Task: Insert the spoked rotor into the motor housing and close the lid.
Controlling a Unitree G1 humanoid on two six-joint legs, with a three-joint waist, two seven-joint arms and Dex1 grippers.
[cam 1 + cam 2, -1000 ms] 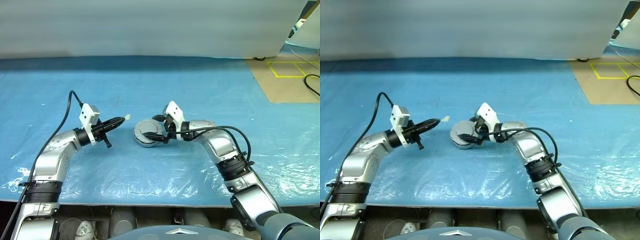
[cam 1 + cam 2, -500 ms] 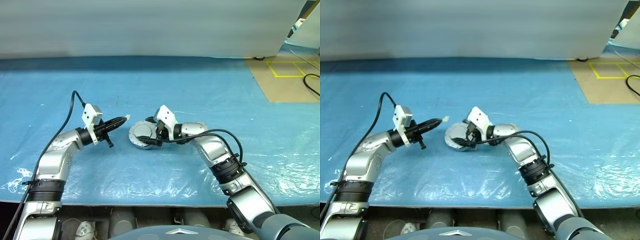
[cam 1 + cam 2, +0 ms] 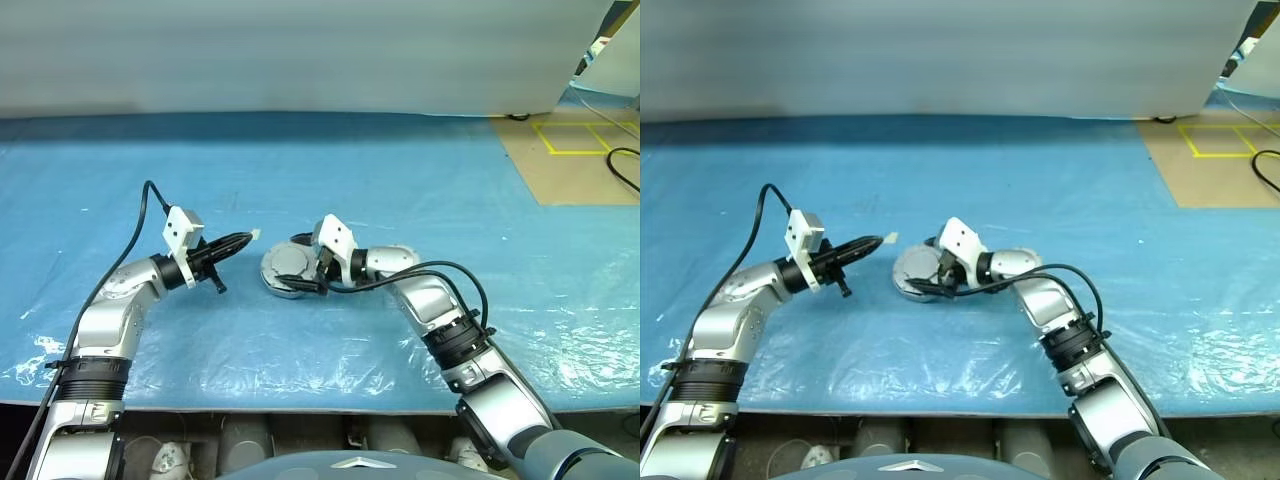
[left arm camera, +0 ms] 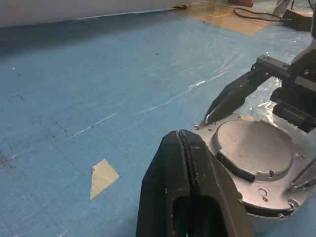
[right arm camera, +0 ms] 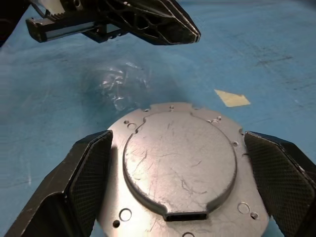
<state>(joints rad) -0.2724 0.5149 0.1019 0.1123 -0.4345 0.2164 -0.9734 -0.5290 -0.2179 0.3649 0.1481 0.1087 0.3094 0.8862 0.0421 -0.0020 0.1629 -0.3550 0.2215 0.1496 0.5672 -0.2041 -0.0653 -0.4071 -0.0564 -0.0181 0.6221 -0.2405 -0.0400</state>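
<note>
The motor housing [image 3: 287, 270] lies on the blue sheet as a flat grey puck. The lid [image 5: 177, 163] sits down on it, plain outer face up. The spoked rotor is hidden. My right gripper [image 3: 300, 264] is open and reaches in from the right, one finger [image 5: 94, 158] on each side of the housing. Whether they touch it I cannot tell. My left gripper [image 4: 180, 136] is shut on nothing. It points level at the housing from the left, a short gap away.
A small pale scrap of tape [image 4: 102, 177] lies on the sheet beside the left fingertips. The blue sheet [image 3: 420, 180] covers the whole table up to its front edge [image 3: 300, 408]. Brown floor with yellow lines [image 3: 575, 140] lies at the far right.
My right wrist has rolled a little around the housing. The housing has shifted a little to the left and toward the front edge, and the left arm has hardly moved.
</note>
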